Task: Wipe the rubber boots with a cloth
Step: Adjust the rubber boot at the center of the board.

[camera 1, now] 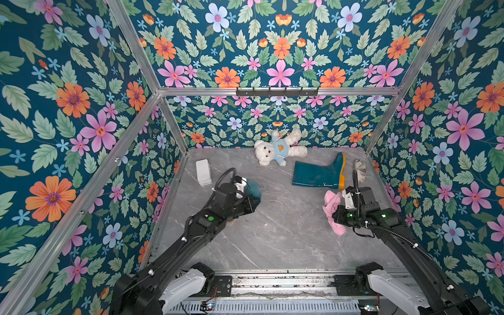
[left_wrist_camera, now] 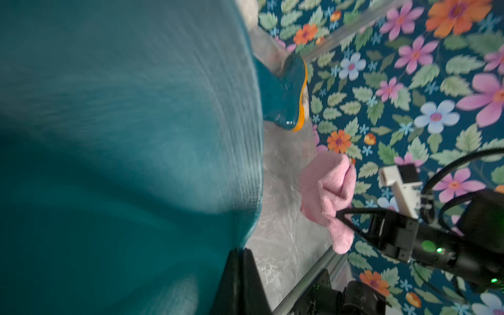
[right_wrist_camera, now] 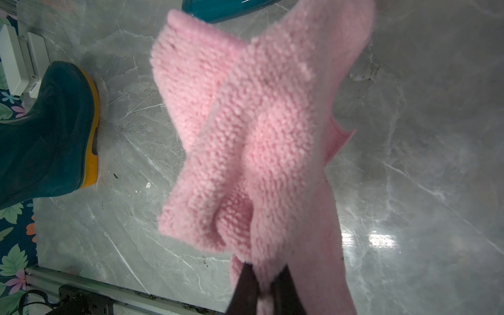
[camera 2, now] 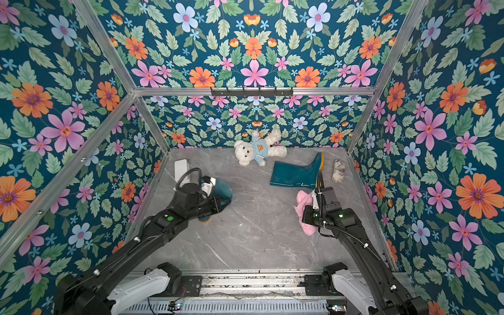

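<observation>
**Cloth and boot both in grip, wiping not yet started**

The right gripper (right_wrist_camera: 263,272) is pinching the pink cloth (camera 1: 334,208) with its jaws closed tight on one bunched corner. The rest is hanging loose in folds above the surface (camera 1: 286,231), near the right edge. The left gripper (camera 1: 246,203) is clamping shut on the top rim of the upright boot (right_wrist_camera: 49,131), toward the left edge. The shaft is filling the left wrist view. The yellow sole is pointing down at the surface, but I cannot tell if it is resting or just lifted.

The lying boot (camera 1: 319,174) is on its side near the far right corner, touched by nothing. A rag bundle (camera 1: 360,170) is sitting just beside its sole. A teddy bear (camera 1: 278,150) is lying at the far edge and a white box (camera 1: 203,170) toward the far left corner. Both are clear of the arms.

Step, as I judge it: the first wipe is pending. Cloth and upright boot are well apart, with no contact.

The next move is calling for the left gripper to open and let the boot go, so that it lies down on the surface. The rubber looks glossy, so it is likely slippery, and a rim pinch may let the boot swing or twist.
</observation>
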Available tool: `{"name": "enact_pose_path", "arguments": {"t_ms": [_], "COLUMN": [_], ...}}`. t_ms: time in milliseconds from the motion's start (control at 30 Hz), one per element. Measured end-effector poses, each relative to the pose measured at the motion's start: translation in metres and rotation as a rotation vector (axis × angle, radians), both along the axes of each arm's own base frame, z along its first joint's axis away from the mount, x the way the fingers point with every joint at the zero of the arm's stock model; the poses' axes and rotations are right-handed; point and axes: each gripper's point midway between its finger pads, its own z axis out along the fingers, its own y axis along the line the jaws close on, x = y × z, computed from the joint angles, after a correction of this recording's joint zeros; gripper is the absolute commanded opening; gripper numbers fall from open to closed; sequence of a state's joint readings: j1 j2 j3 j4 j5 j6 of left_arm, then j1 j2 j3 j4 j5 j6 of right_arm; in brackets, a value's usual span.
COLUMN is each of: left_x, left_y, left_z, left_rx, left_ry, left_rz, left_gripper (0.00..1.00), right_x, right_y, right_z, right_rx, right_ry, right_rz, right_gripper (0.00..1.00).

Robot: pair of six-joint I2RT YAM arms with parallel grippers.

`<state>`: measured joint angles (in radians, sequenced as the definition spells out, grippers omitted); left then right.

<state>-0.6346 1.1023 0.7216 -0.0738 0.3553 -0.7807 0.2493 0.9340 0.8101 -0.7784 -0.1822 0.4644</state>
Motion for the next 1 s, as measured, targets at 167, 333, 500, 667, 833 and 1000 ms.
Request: {"name": "enact_pose_path", "arguments": {"t_ms": [167, 333, 500, 667, 833, 1000], "left_x": [0.0, 0.009, 0.021, 0.015, 0.017, 0.011], "left_y": [-0.08, -0.145, -0.196, -0.223, -0.223, -0.202], "left_z": [-0.046, -0.086, -0.104, -0.095, -0.053, 0.007], "left_rx": [0.026, 0.02, 0.002, -0.043, -0.054, -0.062], "left_ry": [0.079, 0.139, 0.176, 0.207, 0.162, 0.077], "left_rz": [-0.085, -0.1, -0.123, -0.193, -0.214, -0.238], "left_gripper": [0.0, 0.0, 0.19, 0.45, 0.5, 0.51], "right_x": [0.001, 0.004, 0.004, 0.004, 0.007, 0.012], "right_y": [-0.003, -0.01, -0.012, -0.013, -0.015, -0.015], "right_z": [0.001, 0.008, 0.014, 0.015, 0.015, 0.022], "right_rx": [-0.001, 0.004, 0.008, 0.008, 0.001, 0.001], "right_ry": [-0.003, -0.03, -0.047, -0.044, -0.036, -0.042], "right_rz": [-0.014, -0.043, -0.053, -0.057, -0.064, -0.072], "right_gripper": [0.0, 0.0, 0.0, 0.0, 0.0, 0.0]}}
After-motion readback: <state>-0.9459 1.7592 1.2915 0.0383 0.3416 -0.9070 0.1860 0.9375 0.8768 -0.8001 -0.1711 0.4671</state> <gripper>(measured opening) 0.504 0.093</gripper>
